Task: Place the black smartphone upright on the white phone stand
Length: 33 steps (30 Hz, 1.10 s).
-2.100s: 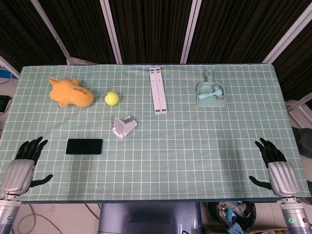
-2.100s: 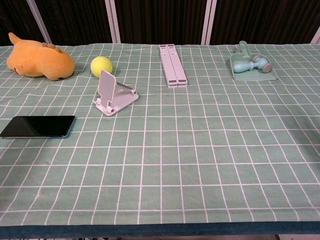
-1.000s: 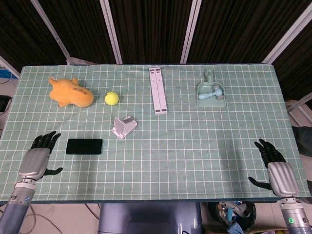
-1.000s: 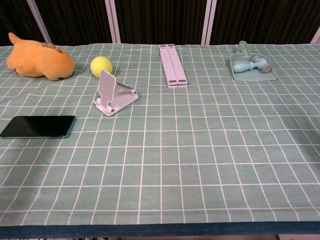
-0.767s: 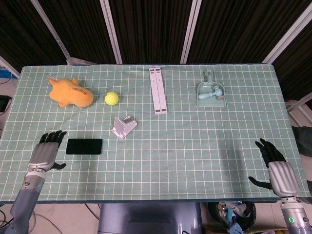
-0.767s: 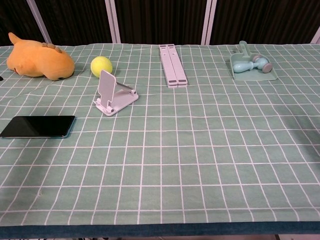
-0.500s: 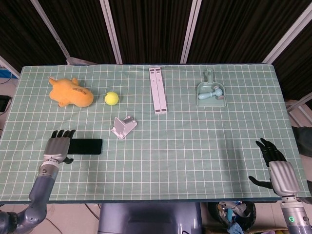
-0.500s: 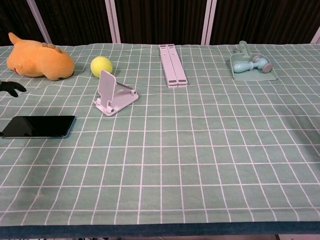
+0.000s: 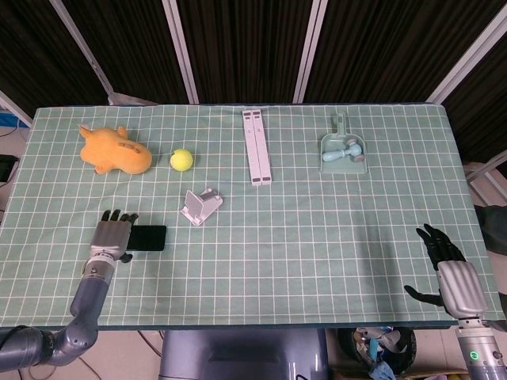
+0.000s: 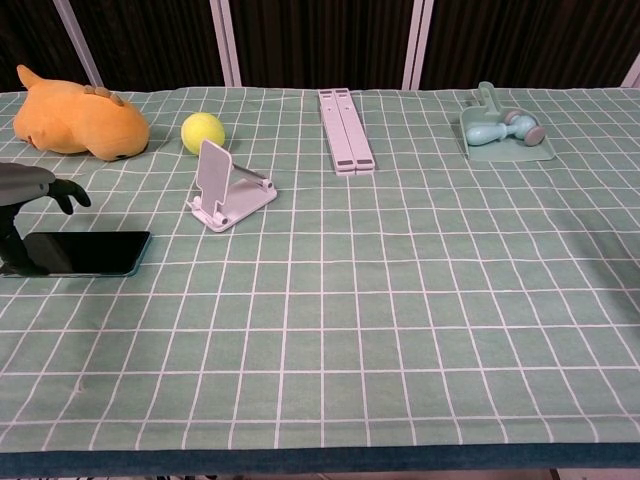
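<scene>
The black smartphone (image 9: 150,237) (image 10: 92,252) lies flat near the table's left front. My left hand (image 9: 112,234) (image 10: 28,196) hovers over the phone's left end with its fingers spread and nothing held; in the chest view a dark fingertip (image 10: 72,193) curves above the screen. The phone's left end is hidden by the hand. The white phone stand (image 9: 200,207) (image 10: 228,187) stands empty to the phone's right and further back. My right hand (image 9: 448,274) hovers open at the table's right front corner, far from both.
An orange plush toy (image 9: 115,150) and a yellow ball (image 9: 181,160) lie behind the phone. A white folded bar (image 9: 257,146) sits at the back middle. A teal dustpan with a toy hammer is at the back right. Green checked cloth (image 9: 317,237) covers the table.
My left hand has moved from the table's left front edge rightwards and now reaches over the phone's left end. The phone, the stand and my right hand have not moved.
</scene>
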Each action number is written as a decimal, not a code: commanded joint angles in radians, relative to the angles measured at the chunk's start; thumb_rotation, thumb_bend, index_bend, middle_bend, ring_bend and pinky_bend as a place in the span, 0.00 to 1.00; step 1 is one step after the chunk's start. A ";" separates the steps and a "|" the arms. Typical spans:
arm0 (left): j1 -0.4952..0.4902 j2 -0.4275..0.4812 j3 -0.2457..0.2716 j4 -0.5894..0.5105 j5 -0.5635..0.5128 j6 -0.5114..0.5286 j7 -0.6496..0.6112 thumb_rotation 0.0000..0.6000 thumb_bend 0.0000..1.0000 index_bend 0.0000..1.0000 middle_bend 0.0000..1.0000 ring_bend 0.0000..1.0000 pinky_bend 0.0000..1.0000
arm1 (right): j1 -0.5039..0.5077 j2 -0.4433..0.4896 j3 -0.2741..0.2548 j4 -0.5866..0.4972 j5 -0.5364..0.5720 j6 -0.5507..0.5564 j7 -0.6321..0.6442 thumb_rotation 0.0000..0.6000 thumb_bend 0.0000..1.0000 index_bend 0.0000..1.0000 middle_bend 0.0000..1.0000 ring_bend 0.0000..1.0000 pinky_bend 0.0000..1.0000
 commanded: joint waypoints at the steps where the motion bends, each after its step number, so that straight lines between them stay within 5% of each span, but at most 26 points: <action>1: -0.010 -0.011 0.007 0.013 -0.013 0.002 0.004 1.00 0.20 0.14 0.16 0.00 0.00 | 0.000 0.001 0.000 -0.001 0.001 -0.001 0.001 1.00 0.07 0.00 0.00 0.00 0.19; 33: -0.089 -0.075 0.039 0.085 -0.096 -0.007 0.011 1.00 0.25 0.23 0.23 0.00 0.00 | -0.001 -0.001 0.005 -0.004 0.011 -0.001 0.003 1.00 0.09 0.00 0.00 0.00 0.19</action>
